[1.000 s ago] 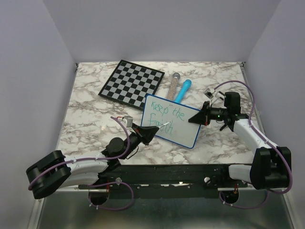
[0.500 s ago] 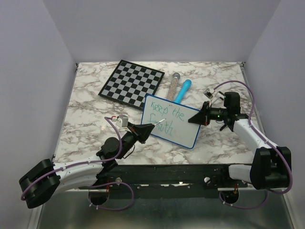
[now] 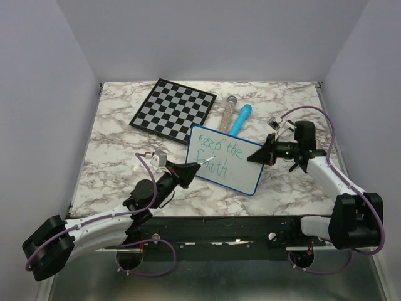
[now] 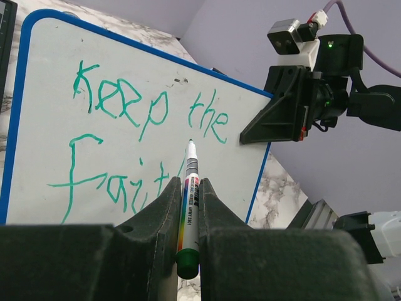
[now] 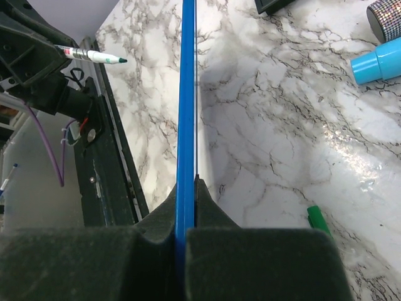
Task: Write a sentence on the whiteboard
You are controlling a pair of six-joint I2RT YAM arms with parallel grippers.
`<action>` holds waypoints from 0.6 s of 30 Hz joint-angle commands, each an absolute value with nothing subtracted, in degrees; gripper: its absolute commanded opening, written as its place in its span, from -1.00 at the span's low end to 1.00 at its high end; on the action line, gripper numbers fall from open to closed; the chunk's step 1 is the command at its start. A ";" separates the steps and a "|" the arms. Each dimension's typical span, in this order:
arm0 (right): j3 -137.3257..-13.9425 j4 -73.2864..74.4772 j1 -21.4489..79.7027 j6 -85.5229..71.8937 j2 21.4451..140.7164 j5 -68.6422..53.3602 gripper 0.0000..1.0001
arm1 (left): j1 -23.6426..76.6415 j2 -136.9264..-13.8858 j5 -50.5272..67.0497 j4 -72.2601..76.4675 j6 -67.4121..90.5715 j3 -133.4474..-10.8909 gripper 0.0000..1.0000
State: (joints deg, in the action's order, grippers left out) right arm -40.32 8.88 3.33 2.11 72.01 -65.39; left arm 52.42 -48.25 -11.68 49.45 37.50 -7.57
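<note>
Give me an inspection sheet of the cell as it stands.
Surface: glossy marbled table.
Job's things: whiteboard held tilted up; green sentence reads "Keep the" over "Faith"; marker tip just off the board.
Clutter: chessboard, blue tube, glitter tube, green cap loose on the table.
Grippers: left gripper shut on the marker; right gripper shut on the whiteboard's right edge.
Cables: purple cables loop off both wrists, away from the board.
Surroundings: plain walls on three sides; nothing else seen.
</note>
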 commanded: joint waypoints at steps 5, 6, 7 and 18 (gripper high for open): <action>-41.75 8.79 3.69 3.96 71.72 -68.55 -0.99 | 50.28 -45.62 -8.44 47.20 37.09 -6.42 -1.00; -41.75 8.88 3.60 4.22 71.72 -68.47 -0.99 | 50.10 -45.18 -8.26 46.85 37.09 -6.42 -1.00; -41.92 9.05 3.69 4.31 71.81 -68.64 -0.99 | 49.92 -45.00 -8.00 46.58 37.18 -6.42 -1.00; -42.54 10.28 3.69 5.71 71.63 -68.47 -0.99 | 47.99 -43.95 -5.19 46.06 37.79 -6.06 -1.00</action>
State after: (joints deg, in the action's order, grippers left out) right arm -40.32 10.37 3.33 4.75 72.01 -65.36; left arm 48.69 -44.62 -7.77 46.50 37.60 -6.94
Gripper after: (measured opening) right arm 0.045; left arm 0.186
